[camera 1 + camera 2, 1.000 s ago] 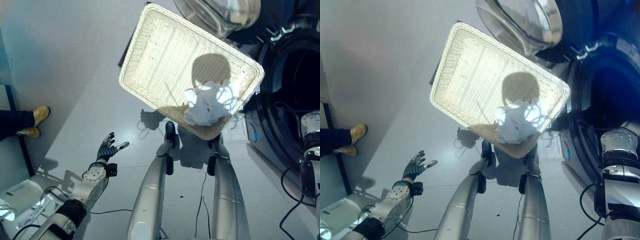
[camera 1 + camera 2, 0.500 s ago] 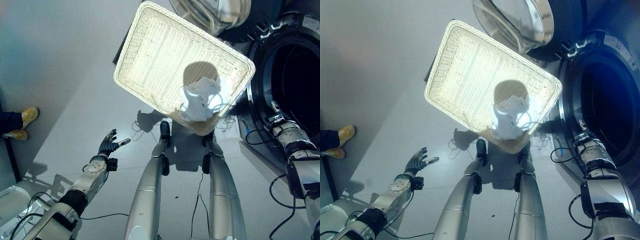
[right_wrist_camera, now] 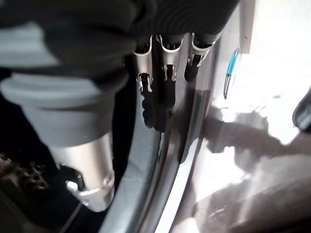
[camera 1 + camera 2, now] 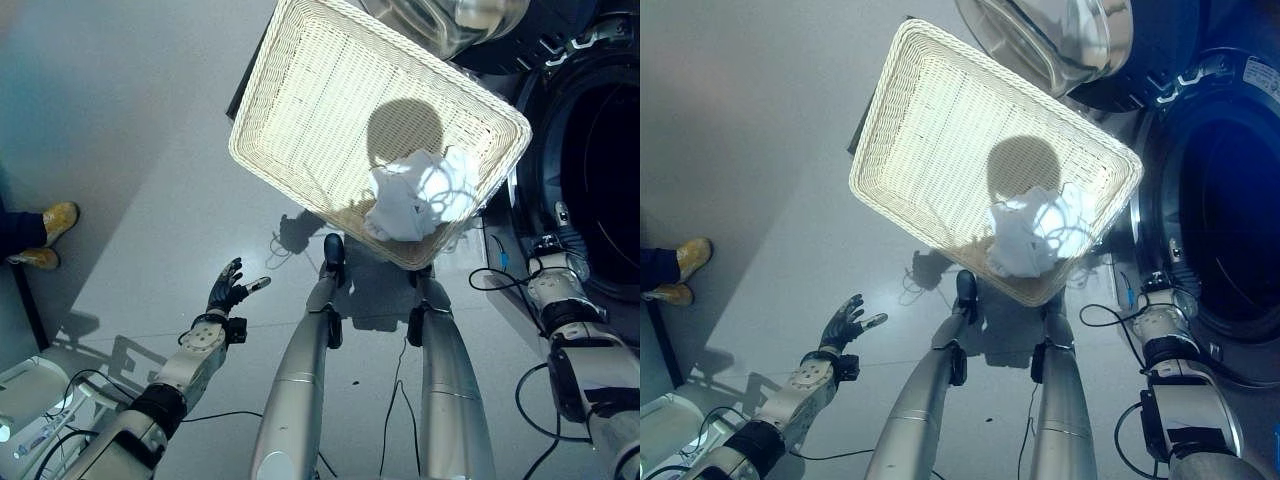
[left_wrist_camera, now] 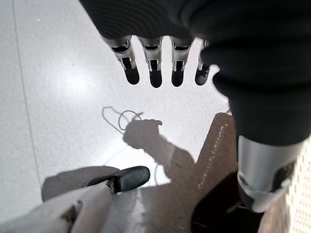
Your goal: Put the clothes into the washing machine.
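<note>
On the pale grey floor (image 4: 130, 150) in front of the robot stood a cream woven rectangular laundry basket (image 4: 330, 100), and a crumpled white garment (image 4: 405, 205) lay in its near corner, the one closest to the washing machine. Just beside the basket on the robot's right was the dark front-loading washing machine (image 4: 600, 150), its round drum opening facing out and its glass-and-chrome door (image 4: 1070, 40) swung open beyond the basket's far edge.

Compared with a second before, the right hand (image 4: 556, 262) had come forward from the edge of the picture to the lower rim of the drum opening; half a second before it was already near there. In its own wrist view the fingers (image 3: 148, 109) hung straight and relaxed along the curved rim, holding nothing. The left hand (image 4: 228, 292) stayed low on the robot's left, well apart from the basket, with fingers spread open and empty; its wrist view showed the straight fingertips (image 5: 155, 77) above bare floor. The garment lay in the same corner of the basket as before.

At the far left edge, a person's yellow shoes (image 4: 45, 235) stood on the floor beside a dark vertical bar.
</note>
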### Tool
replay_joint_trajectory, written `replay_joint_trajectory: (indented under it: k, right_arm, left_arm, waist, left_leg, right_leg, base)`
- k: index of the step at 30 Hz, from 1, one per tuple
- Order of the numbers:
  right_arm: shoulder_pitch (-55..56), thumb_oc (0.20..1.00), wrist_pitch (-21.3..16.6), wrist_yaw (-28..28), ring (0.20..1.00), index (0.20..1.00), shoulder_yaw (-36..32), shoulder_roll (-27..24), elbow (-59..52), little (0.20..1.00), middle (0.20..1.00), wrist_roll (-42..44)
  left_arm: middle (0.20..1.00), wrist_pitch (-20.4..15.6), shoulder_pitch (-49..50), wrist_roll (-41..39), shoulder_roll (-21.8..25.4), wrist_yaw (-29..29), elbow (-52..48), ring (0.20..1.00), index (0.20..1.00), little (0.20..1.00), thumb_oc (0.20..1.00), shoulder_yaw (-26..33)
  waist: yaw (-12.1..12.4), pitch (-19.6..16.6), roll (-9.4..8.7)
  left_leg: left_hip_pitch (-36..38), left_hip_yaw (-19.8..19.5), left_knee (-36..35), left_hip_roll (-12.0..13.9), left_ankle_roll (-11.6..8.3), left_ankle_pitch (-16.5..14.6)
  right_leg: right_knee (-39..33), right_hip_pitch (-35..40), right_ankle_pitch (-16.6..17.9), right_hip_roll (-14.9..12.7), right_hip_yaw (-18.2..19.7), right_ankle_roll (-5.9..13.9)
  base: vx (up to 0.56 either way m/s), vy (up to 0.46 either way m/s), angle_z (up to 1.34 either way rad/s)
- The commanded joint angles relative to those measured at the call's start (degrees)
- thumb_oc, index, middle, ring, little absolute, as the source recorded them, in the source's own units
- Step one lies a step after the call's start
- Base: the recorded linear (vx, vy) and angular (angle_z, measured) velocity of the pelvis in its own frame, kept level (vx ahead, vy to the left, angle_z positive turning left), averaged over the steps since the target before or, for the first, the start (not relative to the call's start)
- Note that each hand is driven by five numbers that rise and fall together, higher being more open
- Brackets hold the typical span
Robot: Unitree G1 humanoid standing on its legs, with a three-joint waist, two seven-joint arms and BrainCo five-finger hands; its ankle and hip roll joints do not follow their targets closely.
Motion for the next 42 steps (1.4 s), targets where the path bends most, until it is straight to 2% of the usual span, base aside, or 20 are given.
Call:
replay_joint_trajectory:
  k: [1, 2, 4, 6, 8, 9, 15, 23, 24, 26, 28, 33, 36, 37, 39, 40, 41, 42]
  right_arm:
    - [1.8, 1.0, -8.9, 0.7, 1.0, 1.0, 0.9, -6.3, -7.5, 1.0, 1.0, -7.7]
    - [3.6, 1.0, -9.8, -1.3, 1.0, 1.0, 2.0, -5.2, -10.9, 1.0, 1.0, -14.6]
    - [5.6, 1.0, -10.7, -3.8, 1.0, 1.0, 3.2, -4.6, -14.8, 1.0, 1.0, -21.7]
    - [12.8, 1.0, -11.5, -14.1, 1.0, 1.0, 5.9, -3.6, -28.8, 1.0, 1.0, -43.5]
    - [16.2, 1.0, -11.3, -17.7, 1.0, 1.0, 6.2, -2.8, -34.8, 1.0, 1.0, -53.1]
    - [19.4, 1.0, -10.1, -21.5, 1.0, 1.0, 7.6, -2.8, -41.2, 1.0, 1.0, -60.7]
    - [25.7, 1.0, -7.9, -22.8, 1.0, 1.0, 11.0, -2.7, -53.4, 1.0, 1.0, -79.2]
    - [23.2, 1.0, -3.6, -22.8, 1.0, 1.0, 15.3, -6.7, -56.8, 1.0, 1.0, -89.4]
    - [21.7, 1.0, -1.8, -22.9, 1.0, 1.0, 16.7, -8.0, -56.8, 1.0, 1.0, -93.8]
    - [21.5, 1.0, -1.4, -22.8, 1.0, 1.0, 16.8, -8.2, -56.8, 1.0, 1.0, -94.1]
    - [17.9, 1.0, 2.2, -21.7, 1.0, 1.0, 19.7, -10.9, -55.5, 1.0, 1.0, -96.8]
    - [10.9, 1.0, 6.8, -17.1, 1.0, 1.0, 25.2, -14.4, -50.3, 1.0, 1.0, -94.6]
    - [5.9, 1.0, 11.0, -12.5, 1.0, 1.0, 29.5, -14.9, -44.6, 1.0, 1.0, -94.3]
    - [3.7, 1.0, 13.9, -9.2, 1.0, 1.0, 31.6, -14.9, -42.2, 1.0, 1.0, -94.1]
    - [2.1, 1.0, 15.5, -7.6, 1.0, 1.0, 33.2, -15.0, -40.3, 1.0, 1.0, -93.5]
    - [-0.2, 1.0, 19.0, -3.7, 1.0, 1.0, 35.3, -15.1, -37.4, 1.0, 1.0, -92.6]
    - [-0.7, 1.0, 19.8, -2.6, 1.0, 1.0, 35.8, -15.1, -36.8, 1.0, 1.0, -92.8]
    - [-4.7, 1.0, 27.3, 6.8, 1.0, 1.0, 40.8, -15.1, -31.2, 1.0, 1.0, -93.5]
  left_arm:
    - [1.0, -1.5, 3.7, 1.4, -2.6, 1.9, 0.0, 1.0, 1.0, 1.0, 1.0, 0.6]
    - [1.0, -1.3, 4.3, 1.9, -3.2, 2.6, -0.7, 1.0, 1.0, 1.0, 1.0, 1.1]
    - [1.0, -1.4, 5.0, 2.4, -3.8, 3.0, -1.1, 1.0, 1.0, 1.0, 1.0, 1.9]
    - [1.0, -2.4, 7.7, 3.5, -5.4, 3.7, -2.1, 1.0, 1.0, 1.0, 1.0, 4.1]
    - [1.0, -2.9, 9.0, 4.1, -6.2, 3.8, -2.3, 1.0, 1.0, 1.0, 1.0, 5.4]
    - [1.0, -3.6, 10.2, 4.6, -6.8, 3.6, -2.0, 1.0, 1.0, 1.0, 1.0, 6.6]
    - [1.0, -6.8, 13.4, 5.5, -9.3, 1.8, 0.7, 1.0, 1.0, 1.0, 1.0, 10.7]
    - [1.0, -7.3, 12.6, 4.4, -9.2, 0.5, 3.7, 1.0, 1.0, 1.0, 1.0, 11.9]
    - [1.0, -7.2, 12.0, 3.9, -8.9, 0.4, 4.2, 1.0, 1.0, 1.0, 1.0, 11.7]
    - [1.0, -7.2, 11.9, 3.9, -8.9, 0.4, 4.3, 1.0, 1.0, 1.0, 1.0, 11.7]
    - [1.0, -6.5, 10.6, 4.0, -8.4, 0.1, 5.0, 1.0, 1.0, 1.0, 1.0, 11.5]
    - [1.0, -5.5, 8.7, 3.9, -7.3, -0.8, 6.2, 1.0, 1.0, 1.0, 1.0, 10.5]
    - [1.0, -4.8, 7.3, 3.8, -6.7, -1.2, 7.1, 1.0, 1.0, 1.0, 1.0, 9.7]
    - [1.0, -4.7, 6.7, 3.8, -6.6, -1.3, 7.5, 1.0, 1.0, 1.0, 1.0, 9.4]
    - [1.0, -4.5, 6.3, 3.7, -6.3, -1.4, 7.5, 1.0, 1.0, 1.0, 1.0, 9.1]
    - [1.0, -4.0, 5.7, 3.6, -5.9, -1.6, 7.6, 1.0, 1.0, 1.0, 1.0, 8.9]
    - [1.0, -3.9, 5.6, 3.6, -5.8, -1.7, 7.6, 1.0, 1.0, 1.0, 1.0, 8.9]
    - [1.0, -3.5, 4.6, 3.9, -5.1, -1.7, 7.5, 1.0, 1.0, 1.0, 1.0, 8.2]
  waist:
    - [-2.4, -0.9, 5.02]
    - [-2.7, -0.9, 4.79]
    - [-3.1, -0.9, 4.55]
    - [-4.4, -0.9, 3.65]
    - [-5.1, -0.9, 3.04]
    - [-5.8, -0.9, 2.35]
    - [-7.3, -0.9, 0.07]
    - [-6.3, -0.9, -1.82]
    - [-5.9, -0.9, -2.01]
    - [-5.8, -0.9, -2.02]
    - [-4.7, -0.9, -2.09]
    - [-2.9, -0.9, -1.87]
    - [-1.7, -0.9, -1.78]
    - [-1.2, -0.9, -1.76]
    - [-0.9, -0.9, -1.76]
    - [-0.3, -0.9, -1.8]
    - [-0.3, -0.9, -1.81]
    - [0.8, -0.9, -1.85]
  left_leg:
    - [3.1, 1.0, -4.1, -3.1, -1.01, 0.2]
    - [3.3, 1.2, -4.4, -3.1, -0.98, 0.3]
    - [3.4, 1.4, -4.6, -3.1, -0.91, 0.4]
    - [3.9, 2.0, -5.2, -2.9, -0.84, 0.5]
    - [4.3, 2.3, -5.5, -2.9, -0.78, 0.5]
    - [4.6, 2.6, -5.7, -2.8, -0.74, 0.5]
    - [7.0, 3.6, -6.8, -2.6, -0.62, 0.2]
    - [9.5, 3.6, -8.1, -2.7, -0.48, -0.1]
    - [10.0, 3.2, -8.5, -2.8, -0.41, 0.0]
    - [10.0, 3.1, -8.5, -2.9, -0.4, 0.0]
    - [10.2, 2.3, -8.6, -3.1, -0.34, 0.1]
    - [9.8, 1.1, -8.5, -3.4, -0.25, 0.4]
    - [9.8, 0.4, -8.8, -3.5, -0.31, 0.8]
    - [9.7, 0.1, -9.2, -3.6, -0.35, 1.1]
    - [9.6, 0.0, -9.4, -3.5, -0.4, 1.3]
    - [9.5, -0.3, -9.6, -3.5, -0.52, 1.5]
    - [9.5, -0.3, -9.7, -3.5, -0.56, 1.5]
    - [9.2, -0.7, -10.2, -3.5, -0.67, 1.9]
  right_leg:
    - [2.9, 2.9, -5.5, 6.9, -3.2, -0.38]
    - [2.4, 3.0, -5.1, 7.0, -3.0, -0.31]
    - [1.7, 3.2, -4.7, 7.1, -2.7, -0.25]
    - [0.2, 3.7, -3.8, 7.4, -1.8, -0.02]
    - [-0.7, 4.1, -3.4, 7.5, -1.4, 0.18]
    - [-1.5, 4.5, -2.9, 7.4, -1.1, 0.45]
    - [-4.8, 7.1, -1.4, 6.9, -0.6, 1.7]
    - [-8.3, 10.2, 0.6, 5.5, -1.5, 3.14]
    - [-8.6, 10.6, 0.9, 5.3, -1.9, 3.31]
    - [-8.6, 10.6, 0.9, 5.3, -1.9, 3.33]
    - [-8.6, 11.1, 0.8, 4.8, -2.6, 3.63]
    - [-8.1, 11.2, 0.6, 4.2, -4.0, 3.79]
    - [-8.2, 11.4, 0.4, 3.9, -4.9, 3.81]
    - [-8.3, 11.4, 0.5, 3.9, -5.2, 3.78]
    - [-8.4, 11.4, 0.5, 3.8, -5.6, 3.76]
    - [-8.4, 11.4, 0.4, 3.7, -5.9, 3.73]
    - [-8.4, 11.5, 0.4, 3.7, -6.0, 3.72]
    - [-8.6, 11.4, 0.5, 3.5, -6.8, 3.52]
  base:
    - [-0.04, 0.104, -0.04]
    - [-0.04, 0.11, -0.02]
    - [-0.05, 0.115, -0.03]
    - [-0.06, 0.181, -0.02]
    - [-0.04, 0.145, -0.07]
    - [-0.05, 0.148, -0.15]
    - [-0.06, 0.149, -0.1]
    - [-0.05, 0.082, -0.03]
    - [-0.02, 0.043, 0.07]
    - [-0.02, 0.023, 0.11]
    - [-0.03, 0.002, 0.14]
    - [-0.02, -0.017, 0.2]
    - [-0.01, -0.034, 0.24]
    - [-0.01, -0.018, 0.21]
    - [-0.01, -0.021, 0.17]
    - [0.0, -0.024, 0.16]
    - [0.01, -0.055, 0.19]
    - [0.01, -0.045, 0.18]
